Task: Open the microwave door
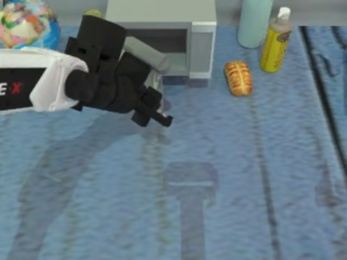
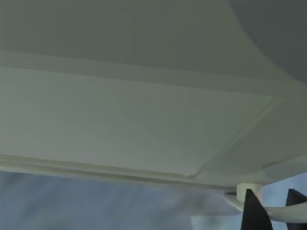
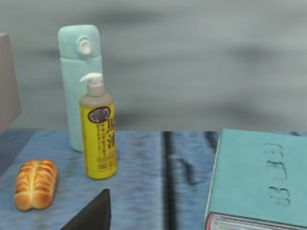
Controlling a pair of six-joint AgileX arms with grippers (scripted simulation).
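The microwave (image 1: 162, 13) stands at the back middle of the table, its control strip (image 1: 203, 49) on the right. The microwave door (image 1: 145, 54) is swung partly out toward the left, so the dark cavity (image 1: 165, 46) shows. My left gripper (image 1: 157, 111) sits at the door's free edge, low at its front. In the left wrist view the pale door panel (image 2: 134, 120) fills the picture. There my left gripper (image 2: 273, 213) is shut on the door's curved handle (image 2: 283, 213). A dark part of my right gripper (image 3: 93, 213) shows; that arm is outside the top view.
A bread roll (image 1: 238, 78), a yellow pump bottle (image 1: 275, 43) and a teal flask (image 1: 255, 21) stand right of the microwave. A colourful ball (image 1: 27, 24) lies at the back left. A teal book (image 3: 259, 177) lies near my right gripper.
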